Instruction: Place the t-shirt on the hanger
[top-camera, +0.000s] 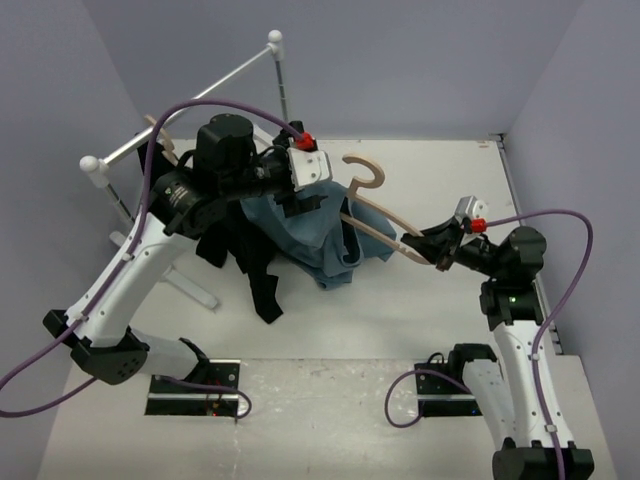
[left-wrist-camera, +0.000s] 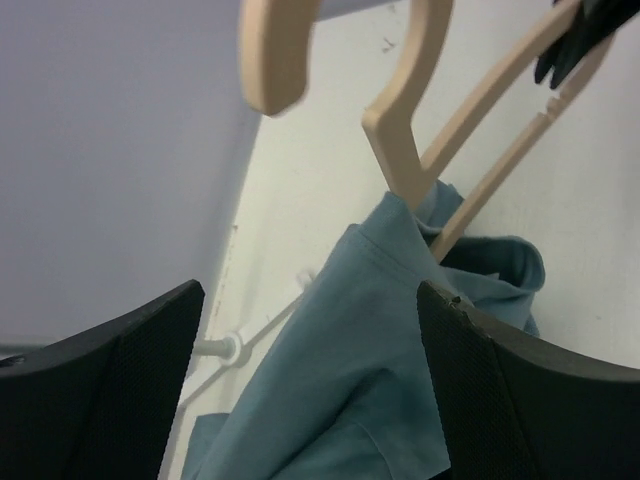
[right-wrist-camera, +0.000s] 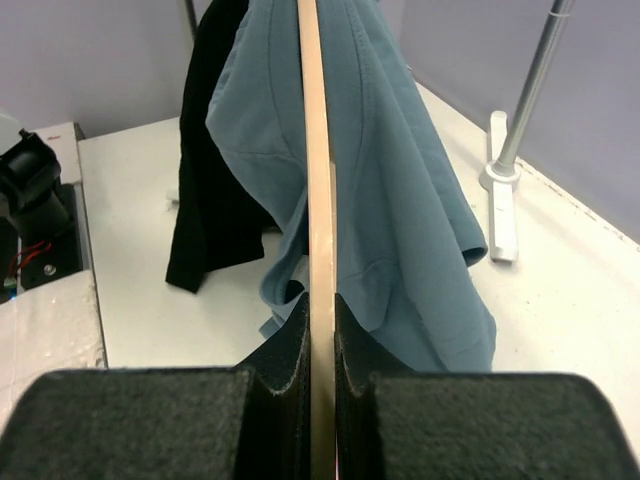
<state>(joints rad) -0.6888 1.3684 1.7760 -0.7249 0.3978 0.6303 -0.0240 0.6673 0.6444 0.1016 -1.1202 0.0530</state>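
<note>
One diagonal hanger, hook toward back

Pale lilac walls around a white tabletop, a white clothes rail at the back left.

I take the hanger as my mark. The t-shirt drapes over its left half. The black garment hangs further left, beneath the rack behind. My right gripper clamps its right end; my left gripper sits over the t-shirt, beside its hook.
</note>
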